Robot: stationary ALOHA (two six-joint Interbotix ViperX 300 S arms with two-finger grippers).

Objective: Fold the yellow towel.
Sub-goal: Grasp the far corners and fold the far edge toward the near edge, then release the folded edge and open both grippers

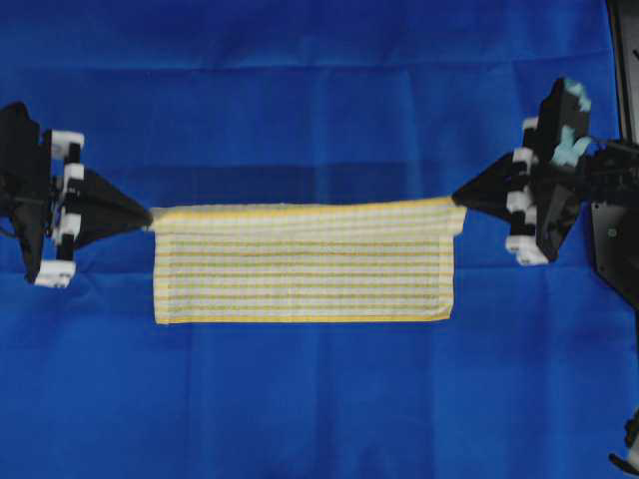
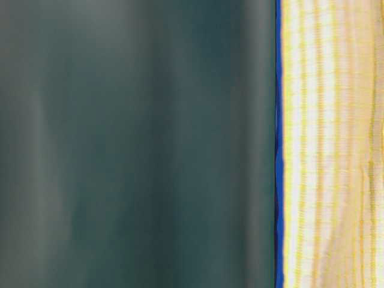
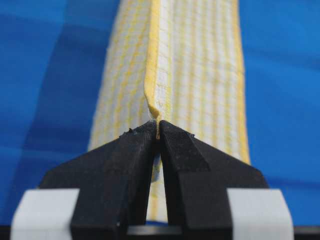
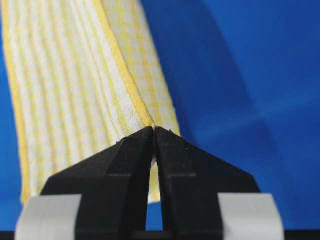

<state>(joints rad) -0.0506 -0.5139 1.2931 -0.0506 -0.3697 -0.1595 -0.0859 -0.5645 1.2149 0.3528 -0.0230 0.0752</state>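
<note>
Here we are with the yellow towel stretched wide across the middle of the scene, over the blue cloth that covers the counter. The left pincer has its black tips pressed together on the towel's upper left corner, and the right pincer is doing the same at the upper right corner, so the top edge runs taut between the two. From above, the towel looks doubled over: a narrow band along the top edge, then the striped panel reaching toward the near side, its yellow hem straight along the bottom.

Left wrist view now: the left pincer pinches the hemmed corner right at its tips, the towel running away in a long strip, one layer falling off to the left. Right wrist view: the right pincer clamps its corner the same way, with the towel stretching off up and left above the blue cloth.

The table-level view is filled on its right side with blurred yellow-striped fabric; the rest is a dark blur
</note>
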